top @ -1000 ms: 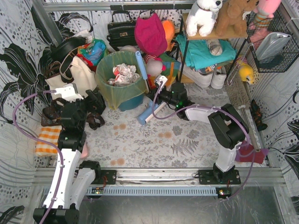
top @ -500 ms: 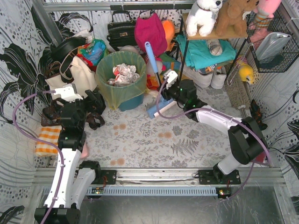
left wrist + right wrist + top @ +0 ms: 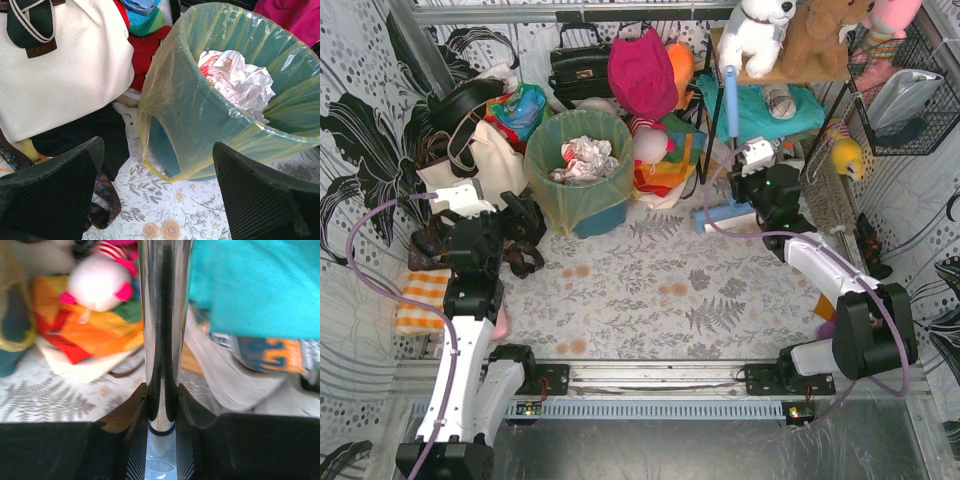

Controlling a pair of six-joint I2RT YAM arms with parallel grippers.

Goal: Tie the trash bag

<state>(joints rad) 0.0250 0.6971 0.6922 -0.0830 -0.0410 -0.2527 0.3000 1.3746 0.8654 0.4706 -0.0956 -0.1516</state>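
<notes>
The trash bag (image 3: 548,190) is thin yellow plastic lining the round teal bin (image 3: 598,218), its top folded over the rim, with crumpled paper (image 3: 583,158) inside. It fills the right half of the left wrist view (image 3: 200,100). My left gripper (image 3: 523,237) is open and empty, just left of the bin, its jaws wide apart facing the bag's lower hem (image 3: 157,150). My right gripper (image 3: 740,185) is shut on a mop's silver pole (image 3: 162,315), far right of the bin by the shelf. The pole stands upright with a blue grip (image 3: 729,100) and blue head (image 3: 725,215).
A cream tote (image 3: 485,160) with dark straps lies left of the bin, close to my left fingers (image 3: 60,75). Bags, a colourful cloth and a doll crowd behind the bin. A shelf (image 3: 760,110) with teal cloth, plush toys and shoes stands back right. An orange checked cloth (image 3: 420,300) lies left.
My right arm has swung the mop rightward away from the bin, and the pole now stands upright by the shelf. The left arm has not moved.
</notes>
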